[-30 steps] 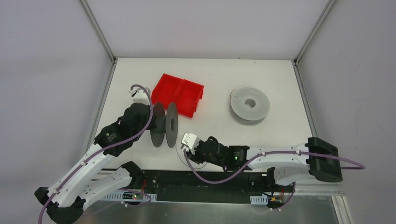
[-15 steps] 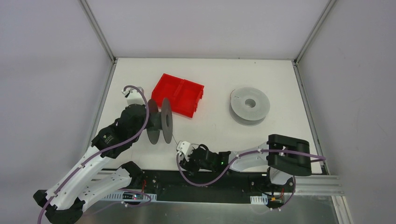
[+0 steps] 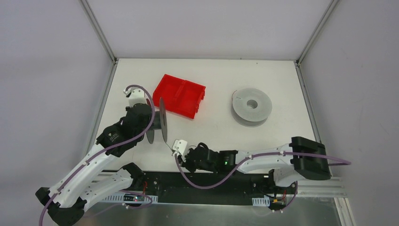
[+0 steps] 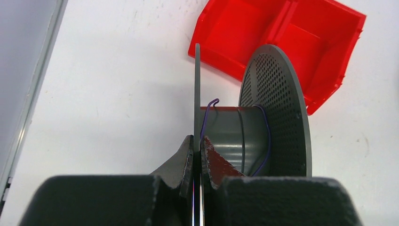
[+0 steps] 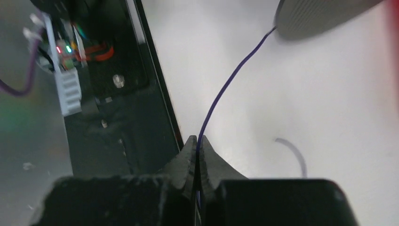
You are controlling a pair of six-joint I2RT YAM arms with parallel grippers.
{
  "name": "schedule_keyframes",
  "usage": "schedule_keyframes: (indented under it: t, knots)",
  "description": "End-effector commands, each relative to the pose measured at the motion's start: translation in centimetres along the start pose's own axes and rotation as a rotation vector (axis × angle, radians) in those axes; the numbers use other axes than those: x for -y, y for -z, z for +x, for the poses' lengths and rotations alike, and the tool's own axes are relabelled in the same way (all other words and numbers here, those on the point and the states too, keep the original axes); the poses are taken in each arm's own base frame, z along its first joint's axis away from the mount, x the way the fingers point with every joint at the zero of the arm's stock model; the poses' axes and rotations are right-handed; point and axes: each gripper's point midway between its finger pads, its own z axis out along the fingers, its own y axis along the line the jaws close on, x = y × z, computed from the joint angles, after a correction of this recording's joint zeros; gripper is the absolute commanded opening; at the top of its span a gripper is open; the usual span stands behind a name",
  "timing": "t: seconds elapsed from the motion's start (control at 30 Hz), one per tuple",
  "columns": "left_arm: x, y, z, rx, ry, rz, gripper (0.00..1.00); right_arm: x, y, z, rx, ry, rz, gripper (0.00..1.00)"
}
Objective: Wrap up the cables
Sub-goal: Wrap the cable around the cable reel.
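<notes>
**Cable pinched near desk edge, spool gripped**

White desk (image 3: 211, 75). The left arm (image 3: 89, 165) reaches in from the near left, and the right arm (image 3: 263, 157) lies along the near edge. A red bin (image 3: 181, 94) sits far-centre. A pale spool (image 3: 251, 106) lies flat at far right. The dark spool (image 4: 235, 136) has its flanges upright, just near of the bin, and the left jaws are clenched on one flange rim. A thin purple cable (image 5: 226, 84), partly wound on the hub, runs to the right jaws, which are clenched on it. A short loose strand (image 5: 294, 150) lies beside them.
</notes>
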Motion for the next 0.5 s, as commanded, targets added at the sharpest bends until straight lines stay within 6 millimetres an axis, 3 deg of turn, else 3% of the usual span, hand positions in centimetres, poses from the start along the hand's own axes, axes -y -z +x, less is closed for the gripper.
schedule_keyframes:
  t: [0.0,0.2,0.47]
  knots:
    - [-1.0,-0.1,-1.2,0.044,-0.008,-0.057,0.0,1.3,2.6,-7.6,0.139,0.109,0.063,0.0]
    - [0.0,-0.6,0.1,-0.007,-0.095,-0.006,0.0,4.6,4.8,-14.4,0.227,0.212,0.158,0.0]
    - [3.0,-0.3,1.9,-0.095,-0.201,0.187,0.0,9.9,6.0,-17.3,0.249,0.242,0.237,0.0]
